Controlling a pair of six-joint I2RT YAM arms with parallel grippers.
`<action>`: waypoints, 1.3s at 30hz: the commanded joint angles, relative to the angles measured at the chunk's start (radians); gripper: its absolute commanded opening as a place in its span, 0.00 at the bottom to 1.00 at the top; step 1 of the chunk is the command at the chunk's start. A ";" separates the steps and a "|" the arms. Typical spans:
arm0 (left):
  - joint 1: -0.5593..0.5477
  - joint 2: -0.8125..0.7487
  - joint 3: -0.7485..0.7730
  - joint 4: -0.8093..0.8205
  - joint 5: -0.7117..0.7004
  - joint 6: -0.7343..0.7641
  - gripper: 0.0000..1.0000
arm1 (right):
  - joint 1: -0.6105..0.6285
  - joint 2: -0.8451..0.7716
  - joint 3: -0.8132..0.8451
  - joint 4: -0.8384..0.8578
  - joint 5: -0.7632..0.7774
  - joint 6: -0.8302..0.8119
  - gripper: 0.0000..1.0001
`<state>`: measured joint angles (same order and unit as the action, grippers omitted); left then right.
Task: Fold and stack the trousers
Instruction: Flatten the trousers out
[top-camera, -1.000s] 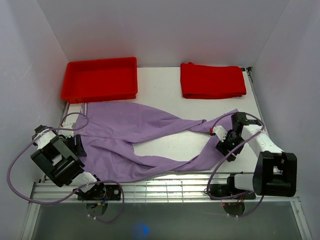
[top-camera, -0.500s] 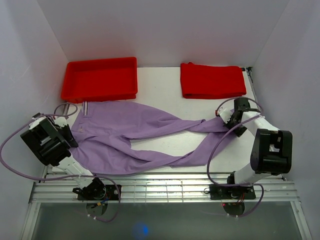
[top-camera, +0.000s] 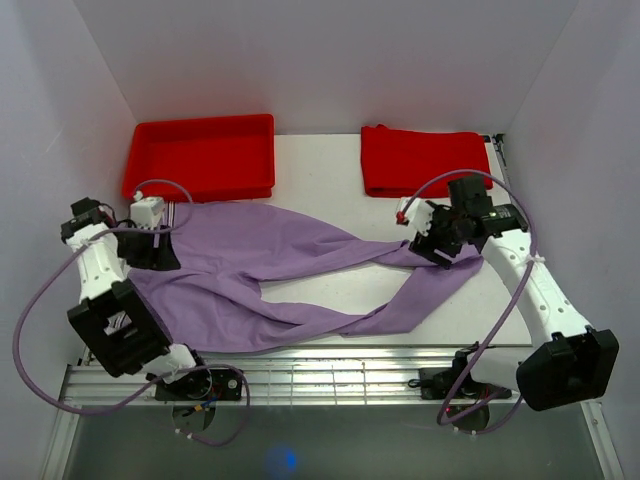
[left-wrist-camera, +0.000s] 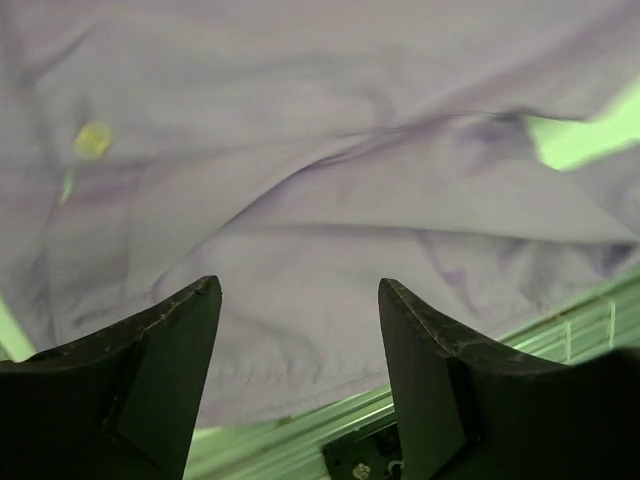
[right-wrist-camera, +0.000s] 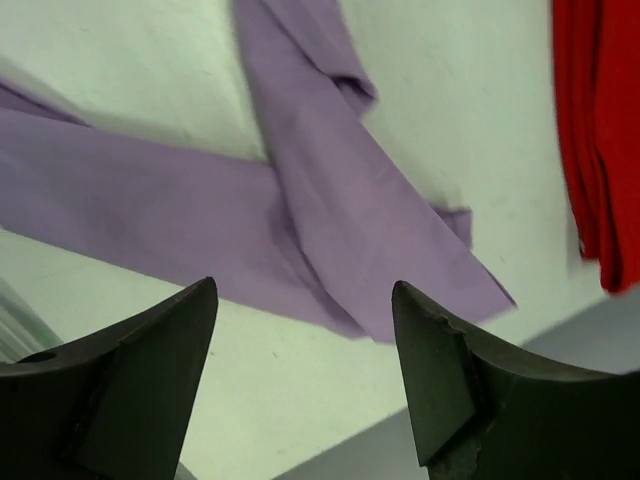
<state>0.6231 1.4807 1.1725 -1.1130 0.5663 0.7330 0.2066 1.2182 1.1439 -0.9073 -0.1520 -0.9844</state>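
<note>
You have the trousers (top-camera: 290, 270) lying unfolded across the middle of the top view, lilac fabric spread flat on the white table (top-camera: 320, 160), with the waist end at the left of the frame just below the red tray (top-camera: 200, 124) and the two legs running off to the right, a bare patch of table showing between them. The legs cross at right of centre, one laid over the other, and their ends sit just past the crossing; in the right wrist view that crossing fills the upper middle of the frame, with the hems toward the lower right. Your left gripper (left-wrist-camera: 300, 290) is over the waist end at the left of the top view, its jaws spread wide with nothing between them; the left wrist view shows mostly rumpled purple cloth beyond the fingers, with a small yellowish spot (left-wrist-camera: 92, 140) in the upper left, and you cannot tell from it whether the fingertips touch the fabric. Your right gripper (right-wrist-camera: 305, 290) sits above the crossed legs at the right of the top view, jaws likewise wide apart and holding nothing, clear of the cloth. A folded red cloth (top-camera: 425, 160) lies in the upper right of the top view, apart from the trousers, and a slatted metal rail (top-camera: 330, 380) runs along the bottom edge of the table
</note>
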 joint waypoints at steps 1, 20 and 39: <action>-0.204 -0.156 0.006 -0.145 0.194 0.232 0.75 | 0.103 0.036 -0.055 -0.101 -0.092 -0.043 0.74; -1.105 -0.134 -0.286 0.235 0.098 -0.050 0.75 | 0.251 0.146 -0.403 0.223 -0.001 -0.226 0.50; -1.036 -0.071 -0.205 0.414 -0.099 -0.152 0.00 | 0.251 -0.487 -0.596 0.260 0.341 -0.321 0.08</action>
<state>-0.4847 1.4704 0.8940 -0.7296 0.4442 0.6384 0.4557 0.8757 0.6476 -0.6216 0.0681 -1.1755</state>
